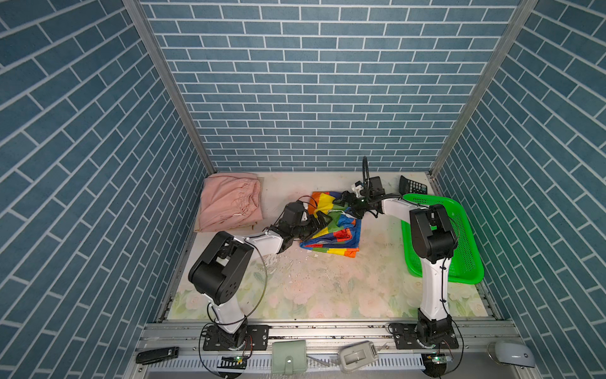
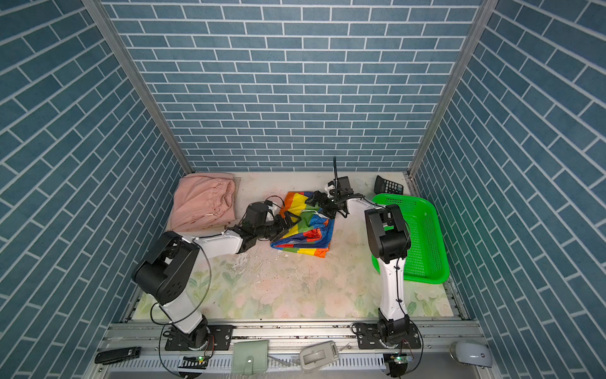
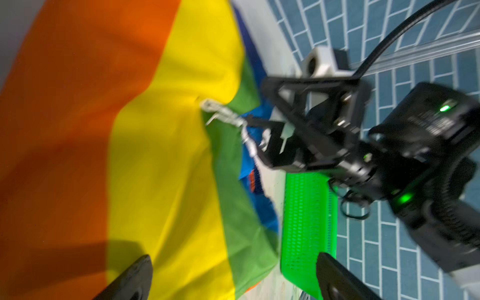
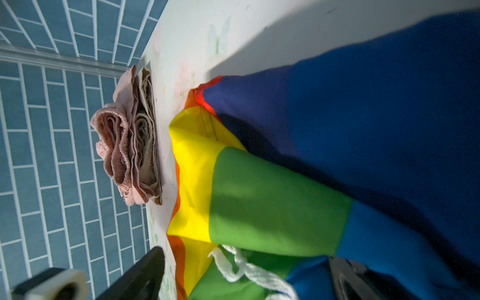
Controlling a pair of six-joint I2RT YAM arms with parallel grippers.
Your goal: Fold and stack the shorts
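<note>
The rainbow-striped shorts lie crumpled mid-table, white cord showing. My left gripper hovers open over their left edge, its fingers straddling yellow and green cloth without pinching it. My right gripper stands open at their far side, just above the cord. The salmon pink shorts lie folded at the back left. They rest on the beige shorts, of which only the edges show.
A green mesh basket sits at the right, behind the right arm. A black calculator leans in the back right corner. Small items, among them a green wallet, lie on the front rail.
</note>
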